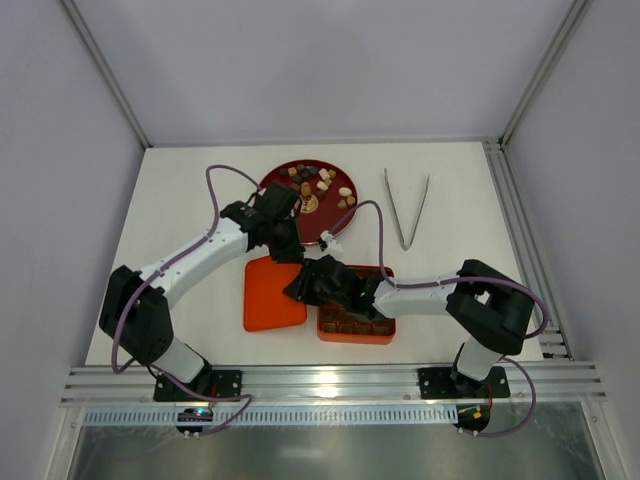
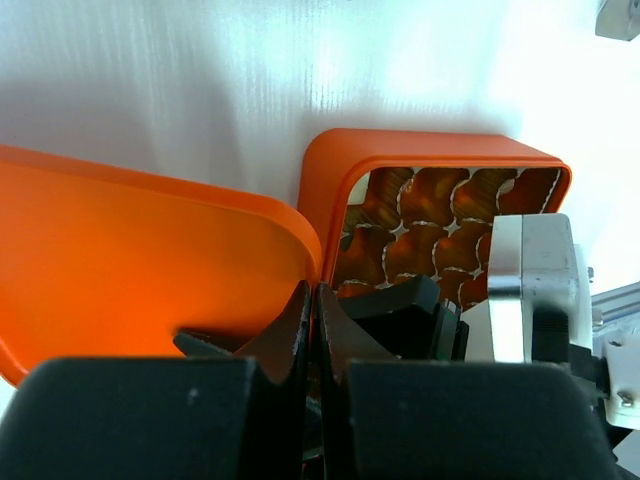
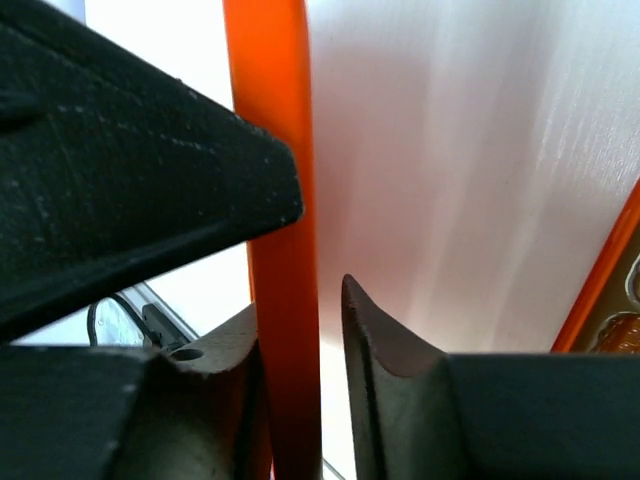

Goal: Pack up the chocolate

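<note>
one box (image 1: 355, 340); one lid (image 1: 270, 300); one plate (image 1: 280, 172)

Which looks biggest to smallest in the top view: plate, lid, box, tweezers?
1. plate
2 and 3. box and lid look about alike; the box is partly covered, so I won't rank them.
4. tweezers, long but very thin.

No legible txt, labels, brands or nos. on anything in any view.
</note>
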`<state>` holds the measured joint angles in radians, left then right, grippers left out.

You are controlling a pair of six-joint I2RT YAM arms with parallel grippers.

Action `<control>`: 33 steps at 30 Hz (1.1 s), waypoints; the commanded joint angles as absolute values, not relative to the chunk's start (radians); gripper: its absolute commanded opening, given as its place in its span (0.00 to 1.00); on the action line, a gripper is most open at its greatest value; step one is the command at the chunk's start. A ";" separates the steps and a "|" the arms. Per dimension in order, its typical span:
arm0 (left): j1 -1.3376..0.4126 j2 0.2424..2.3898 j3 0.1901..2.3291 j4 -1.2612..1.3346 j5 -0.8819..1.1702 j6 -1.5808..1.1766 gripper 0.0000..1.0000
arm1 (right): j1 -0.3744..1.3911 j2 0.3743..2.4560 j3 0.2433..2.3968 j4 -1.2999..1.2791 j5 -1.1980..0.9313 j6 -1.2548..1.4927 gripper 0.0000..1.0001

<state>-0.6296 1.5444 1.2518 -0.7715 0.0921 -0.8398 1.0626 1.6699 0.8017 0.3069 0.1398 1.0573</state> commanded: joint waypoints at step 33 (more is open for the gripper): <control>-0.791 0.965 1.218 -0.597 -0.228 -0.293 0.83 | 0.741 1.287 1.193 -0.464 -0.103 0.899 0.04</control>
<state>-0.6834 0.9760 1.2427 -0.6800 -0.0944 -0.4286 0.7967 1.3483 1.0901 -0.2886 -0.0196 0.9573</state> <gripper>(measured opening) 0.822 0.148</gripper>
